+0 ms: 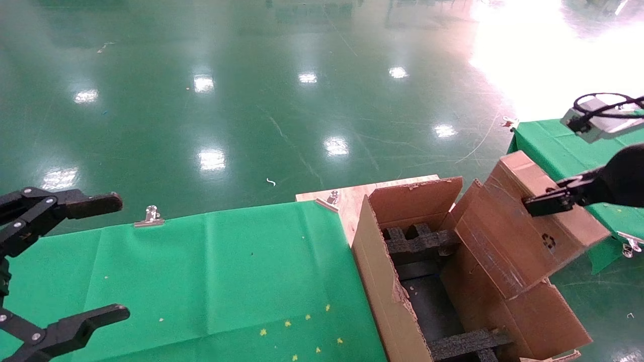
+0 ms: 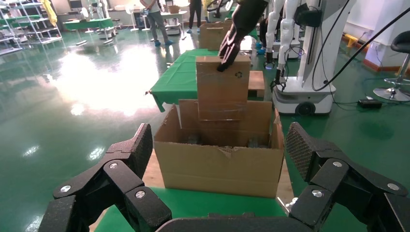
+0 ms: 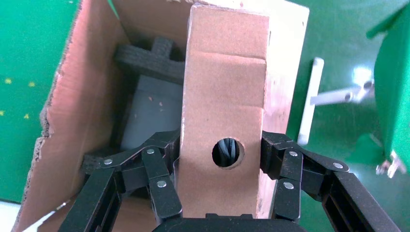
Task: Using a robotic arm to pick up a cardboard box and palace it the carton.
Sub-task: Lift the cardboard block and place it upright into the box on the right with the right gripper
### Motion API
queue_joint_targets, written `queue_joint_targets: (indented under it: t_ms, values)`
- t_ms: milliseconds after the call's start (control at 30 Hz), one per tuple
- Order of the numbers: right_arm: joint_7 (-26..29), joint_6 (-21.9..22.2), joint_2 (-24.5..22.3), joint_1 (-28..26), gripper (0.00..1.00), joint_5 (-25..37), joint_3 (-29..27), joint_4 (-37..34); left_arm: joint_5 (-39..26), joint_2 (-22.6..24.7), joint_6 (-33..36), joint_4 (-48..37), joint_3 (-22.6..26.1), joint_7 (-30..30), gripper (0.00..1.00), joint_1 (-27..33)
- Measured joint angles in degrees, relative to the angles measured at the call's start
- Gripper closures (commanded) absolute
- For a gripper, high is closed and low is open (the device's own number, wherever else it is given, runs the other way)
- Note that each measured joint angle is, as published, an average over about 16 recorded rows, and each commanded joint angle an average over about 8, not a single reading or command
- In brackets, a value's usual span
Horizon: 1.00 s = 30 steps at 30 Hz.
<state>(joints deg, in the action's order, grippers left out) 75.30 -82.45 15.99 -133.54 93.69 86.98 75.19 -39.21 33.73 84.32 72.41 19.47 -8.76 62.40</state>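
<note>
cardboard box [image 1: 533, 221] is in the air, tilted, over the right side of the carton [image 1: 387, 286], its lower end down by the carton's right flap. In the right wrist view the box [image 3: 225, 111] has a round hole in the near face and sits square between the fingers. Recycling mark shows on its side in the head view

right gripper [image 3: 220, 166] is clamped on the box, one finger [image 3: 154, 169] on each long side, both touching the cardboard; width is set by the box, fairly narrow. From the head view only one black finger of it shows, lying across the box top [image 1: 553, 198], with the silver camera block [image 1: 598, 120] and a black cable loop above it

left gripper [image 1: 88, 259] is parked over the green table cover [image 1: 226, 271] at the left, jaws wide apart, holding nothing, touching nothing. Left wrist view agrees: both fingers [image 2: 133, 154] spread, carton [image 2: 222, 162] visible between them farther off, box [image 2: 222, 89] above it

counts: 1 small box, 1 carton, 2 grippers. Carton is open on top, ragged edge on the near wall, black foam pieces [image 1: 417, 241] inside at the far end and the near end. 2 binder clips [image 1: 149, 216] on the far edge of the cover. Second green-covered table [image 1: 553, 146] is behind the box on the right
</note>
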Motion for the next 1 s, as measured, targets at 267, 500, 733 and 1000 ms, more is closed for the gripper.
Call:
queue_joint_targets:
  t_ms: [267, 500, 733, 1000]
  values:
    - [9.6, 0.8, -1.0, 1.0, 1.00, 2.6, 0.9, 2.7, 0.0, 0.0, 0.0, 0.0, 0.0, 0.0, 0.00, 0.0]
    - [12.0, 1.0, -0.9, 1.4, 1.00, 3.0, 1.2, 2.5, 0.0, 0.0, 0.0, 0.0, 0.0, 0.0, 0.00, 0.0]
    - [13.1, 1.5, -0.3, 2.1, 1.00, 2.7, 1.5, 1.8, 0.0, 0.0, 0.0, 0.0, 0.0, 0.0, 0.00, 0.0]
    - [15.9, 3.7, 0.5, 4.4, 1.00, 2.5, 2.5, 1.7, 0.0, 0.0, 0.0, 0.0, 0.0, 0.0, 0.00, 0.0]
